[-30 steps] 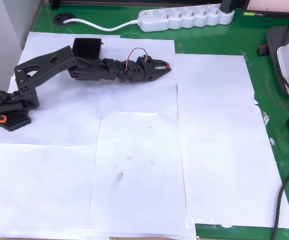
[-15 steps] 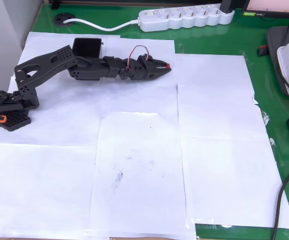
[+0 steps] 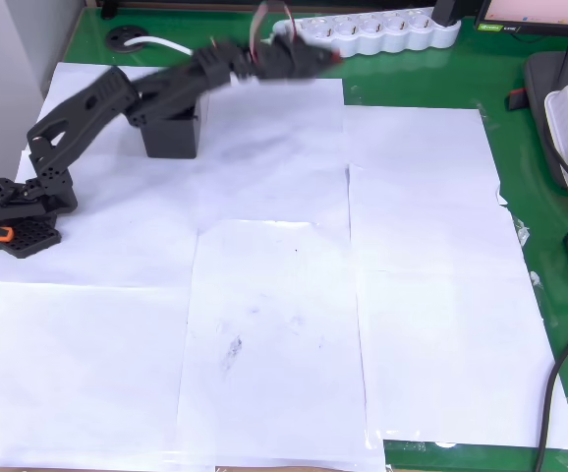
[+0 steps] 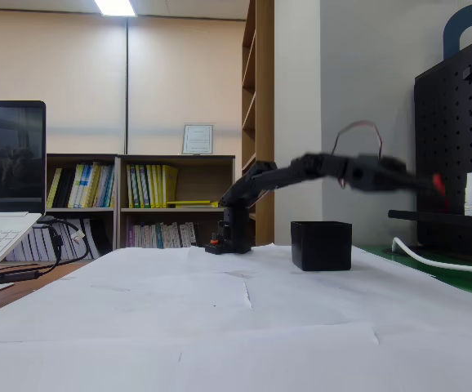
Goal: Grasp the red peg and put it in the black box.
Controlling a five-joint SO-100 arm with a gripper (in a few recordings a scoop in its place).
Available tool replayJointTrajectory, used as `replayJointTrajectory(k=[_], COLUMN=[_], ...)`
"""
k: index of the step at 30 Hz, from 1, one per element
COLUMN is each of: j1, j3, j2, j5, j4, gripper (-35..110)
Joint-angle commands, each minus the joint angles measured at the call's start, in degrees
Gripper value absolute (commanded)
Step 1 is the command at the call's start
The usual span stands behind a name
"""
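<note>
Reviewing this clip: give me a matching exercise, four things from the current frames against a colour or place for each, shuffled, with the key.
Things:
1. red peg
2. black box
3. power strip
4. paper sheets

Descriptions:
A. white, lying on the green mat at the top edge of the overhead view
B. at the tip of the raised gripper
C. cover most of the table
D. stands on the paper under the arm

Pairs: 1-B, 2-D, 3-A, 4-C

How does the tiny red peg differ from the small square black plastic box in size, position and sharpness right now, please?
The tiny red peg is far smaller than the small square black plastic box. The peg is up in the air at the tip of the black gripper, while the box stands on the white paper. The peg looks motion-blurred; the box is sharp. Both lie near the table's far edge in the overhead view.
</note>
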Motion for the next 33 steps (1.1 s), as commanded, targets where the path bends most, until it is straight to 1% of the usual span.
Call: replayJointTrajectory(k=[1,8,11,15,20,25,27,30,33], j1=[-3.2,-8.1,-10.0,-11.4,-11.1,-11.2,-11.6,-12.6,-13.6], j3=[2.9,-7.5,-12.1,-20.7,-28.2,-36.4,-37.6,-38.2,-38.2], j2=[-21.3,-40.0,-45.0,-49.2,-50.9,-51.5,-51.7,-52.4,-52.4], j5=[0.5,0.3,0.9,1.4,-0.4,0.6,3.3,5.3,5.4], j4=[11.9,37.2,45.9,54.4,63.8,67.1,66.9,67.1,67.2], gripper=[0,0,0,0,0,0,1,7,10])
